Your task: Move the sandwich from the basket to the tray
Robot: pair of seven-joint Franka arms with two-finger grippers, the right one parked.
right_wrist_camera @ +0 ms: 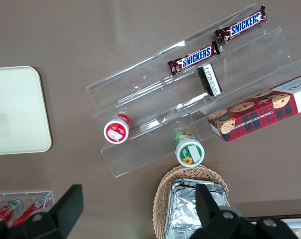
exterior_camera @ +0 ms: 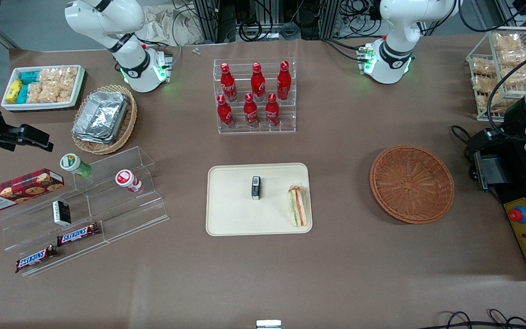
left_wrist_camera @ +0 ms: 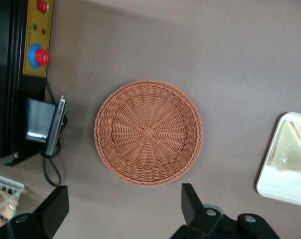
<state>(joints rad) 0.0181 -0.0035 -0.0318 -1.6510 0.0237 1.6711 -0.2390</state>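
Observation:
The sandwich (exterior_camera: 298, 206) (left_wrist_camera: 291, 149) lies on the tray (exterior_camera: 231, 214) (left_wrist_camera: 285, 191), close to the rim nearest the basket. The reddish-brown basket (exterior_camera: 412, 183) (left_wrist_camera: 148, 132) sits on the table with nothing in it, toward the working arm's end. My gripper (left_wrist_camera: 121, 206) hangs high over bare table just beside the basket's rim, a little farther from the front camera than the basket. Its fingers (left_wrist_camera: 190, 201) are open wide with nothing between them.
A small black packet (exterior_camera: 255, 188) lies mid-tray. A rack of red bottles (exterior_camera: 256, 96) stands farther from the front camera than the tray. A yellow control box (exterior_camera: 525, 233) (left_wrist_camera: 37, 50) and a black box with cable (left_wrist_camera: 41, 122) sit beside the basket.

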